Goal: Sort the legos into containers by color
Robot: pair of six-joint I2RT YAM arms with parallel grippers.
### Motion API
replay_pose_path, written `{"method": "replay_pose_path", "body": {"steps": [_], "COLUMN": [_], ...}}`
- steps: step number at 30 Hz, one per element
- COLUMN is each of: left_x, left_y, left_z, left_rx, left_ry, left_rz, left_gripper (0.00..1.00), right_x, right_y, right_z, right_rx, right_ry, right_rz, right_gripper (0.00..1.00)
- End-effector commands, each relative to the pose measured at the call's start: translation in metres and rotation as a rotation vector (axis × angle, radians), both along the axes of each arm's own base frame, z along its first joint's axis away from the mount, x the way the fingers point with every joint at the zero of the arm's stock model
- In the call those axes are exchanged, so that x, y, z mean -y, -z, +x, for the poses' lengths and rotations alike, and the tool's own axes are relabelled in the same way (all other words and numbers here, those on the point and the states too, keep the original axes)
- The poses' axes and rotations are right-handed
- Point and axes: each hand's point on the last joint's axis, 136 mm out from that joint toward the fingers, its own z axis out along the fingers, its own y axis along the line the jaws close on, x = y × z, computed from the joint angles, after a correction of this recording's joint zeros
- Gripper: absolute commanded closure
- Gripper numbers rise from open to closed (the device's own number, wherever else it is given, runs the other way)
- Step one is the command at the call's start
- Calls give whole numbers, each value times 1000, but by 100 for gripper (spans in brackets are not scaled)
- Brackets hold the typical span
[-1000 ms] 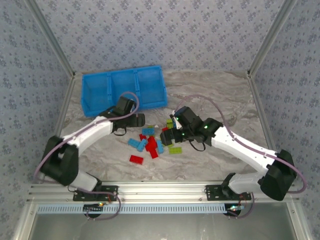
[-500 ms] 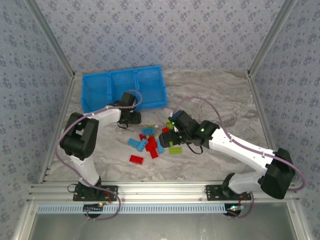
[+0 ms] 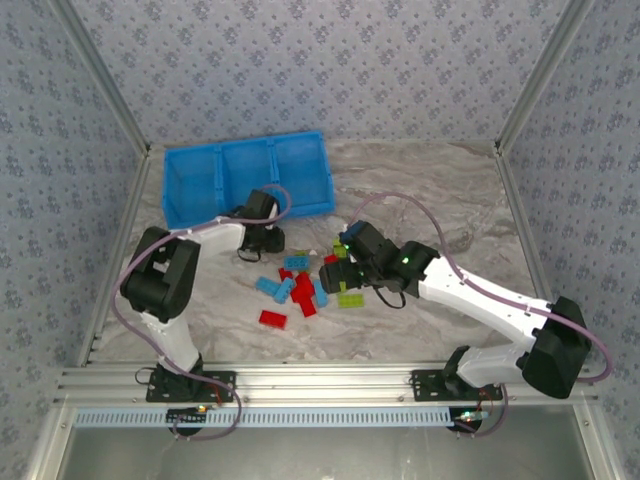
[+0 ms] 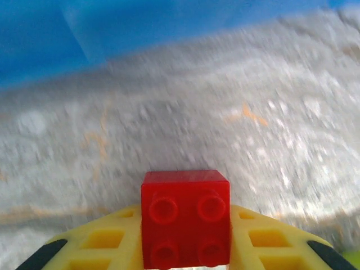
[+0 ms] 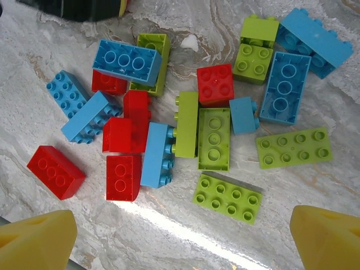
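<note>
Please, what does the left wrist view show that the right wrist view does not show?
Left wrist view: one red lego gripped between the yellow fingers of the left gripper, with the blurred blue wall of the bin ahead. Right wrist view: the pile of loose legos in red, light blue and lime, lying below the open right gripper, which holds nothing. Both: the marbled table, and each gripper's own yellow fingers at the bottom edge.
</note>
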Motion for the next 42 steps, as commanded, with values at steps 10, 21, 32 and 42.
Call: {"method": "replay_pose_path", "body": {"steps": [10, 21, 32, 42], "left_x": [-112, -203, -201, -79], "left_y": [-150, -102, -145, -211], "left_z": [2, 73, 89, -7], "left_rx": [338, 166, 195, 365], "left_ry": [-384, -631, -628, -258], "left_rz": [71, 16, 8, -44], "left_gripper": [71, 61, 30, 28], "right_x": [25, 40, 62, 81], "right_y": [-48, -52, -80, -44], "right_z": [11, 8, -10, 19], "right_rx": [153, 164, 157, 162], "right_ry": [117, 157, 151, 296], "right_rz": [58, 70, 40, 67], "right_gripper": [0, 0, 0, 0]}}
